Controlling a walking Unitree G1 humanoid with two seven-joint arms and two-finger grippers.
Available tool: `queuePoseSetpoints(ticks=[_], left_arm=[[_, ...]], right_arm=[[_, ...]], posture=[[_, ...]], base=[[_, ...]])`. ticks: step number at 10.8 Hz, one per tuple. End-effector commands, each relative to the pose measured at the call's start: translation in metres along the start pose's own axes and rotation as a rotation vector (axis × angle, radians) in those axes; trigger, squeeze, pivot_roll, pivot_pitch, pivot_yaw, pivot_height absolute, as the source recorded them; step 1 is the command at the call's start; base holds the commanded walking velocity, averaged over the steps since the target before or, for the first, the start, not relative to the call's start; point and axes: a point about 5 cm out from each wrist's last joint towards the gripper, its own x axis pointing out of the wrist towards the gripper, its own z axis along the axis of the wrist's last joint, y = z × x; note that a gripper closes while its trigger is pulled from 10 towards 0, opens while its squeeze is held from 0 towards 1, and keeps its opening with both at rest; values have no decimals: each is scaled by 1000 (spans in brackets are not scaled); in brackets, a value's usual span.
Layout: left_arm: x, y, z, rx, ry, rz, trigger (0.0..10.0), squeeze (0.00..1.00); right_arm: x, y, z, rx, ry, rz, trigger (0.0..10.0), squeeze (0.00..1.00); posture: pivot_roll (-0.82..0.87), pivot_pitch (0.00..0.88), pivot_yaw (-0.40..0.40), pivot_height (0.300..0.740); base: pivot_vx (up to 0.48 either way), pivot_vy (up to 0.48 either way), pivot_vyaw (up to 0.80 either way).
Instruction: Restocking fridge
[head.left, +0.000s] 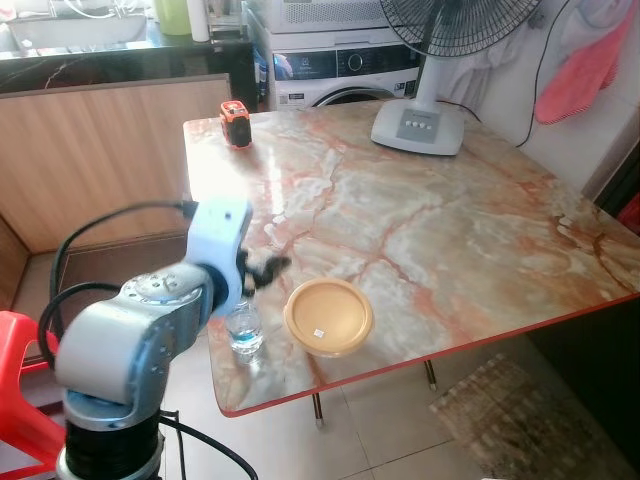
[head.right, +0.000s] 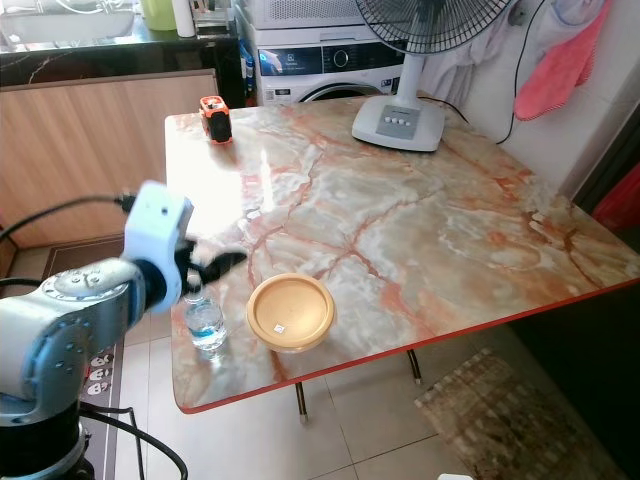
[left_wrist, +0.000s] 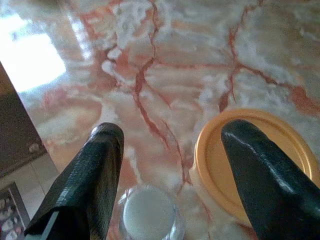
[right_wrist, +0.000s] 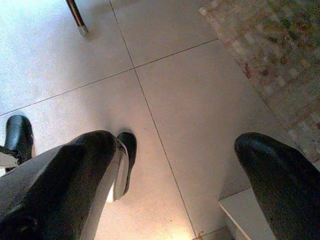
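A small clear water bottle (head.left: 244, 330) with a white cap (left_wrist: 148, 215) stands upright near the front left corner of the marble table (head.left: 450, 230). Right beside it lies a round yellow-orange lidded container (head.left: 328, 317). My left gripper (head.left: 264, 270) hovers just above the bottle, open, its two black fingers (left_wrist: 95, 175) straddling the cap without touching it. The container (left_wrist: 260, 160) lies under the other finger. My right gripper (right_wrist: 177, 140) hangs open over the tiled floor, holding nothing.
An orange tape measure (head.left: 235, 122) and a standing fan's base (head.left: 418, 127) sit at the table's far side. A washing machine (head.left: 340, 75) stands behind. A red stool (head.left: 15, 400) is at my left, a rug (head.left: 530, 420) on the floor at right.
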Motion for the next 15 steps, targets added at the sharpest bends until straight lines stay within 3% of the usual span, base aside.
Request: queuePoseSetpoints(ticks=[1,4,7,10,11,12,15], left_arm=[[-7,6,5,-4,-7,17,10000,0],[-10,10,-4,14,48,19,10000,0],[-4,4,-22,-13,123,-33,10000,0],[-3,6,-22,-23,122,-18,10000,0],[-4,6,-22,-27,121,-11,6941,0],[-4,9,-23,-25,126,3,0,0],[-5,11,-25,-25,132,15,0,0]], right_arm=[[0,-2,1,-8,6,-1,10000,0],[0,-2,0,-16,21,0,10000,0],[0,-2,-2,-19,27,-1,10000,0],[-1,-4,-3,-22,29,-2,10000,0],[-1,-4,-3,-23,30,-2,10000,0],[-1,-4,-3,-23,30,-1,10000,0],[-1,-4,-3,-25,32,6,10000,0]], posture=[[164,0,-55,740],[162,0,-53,740],[146,0,-51,740],[146,0,-57,740],[146,0,-56,740],[147,0,-57,740],[153,0,-58,740]], base=[[0,0,0],[0,0,0],[0,0,0],[0,0,0],[0,0,0],[0,0,0],[0,0,0]])
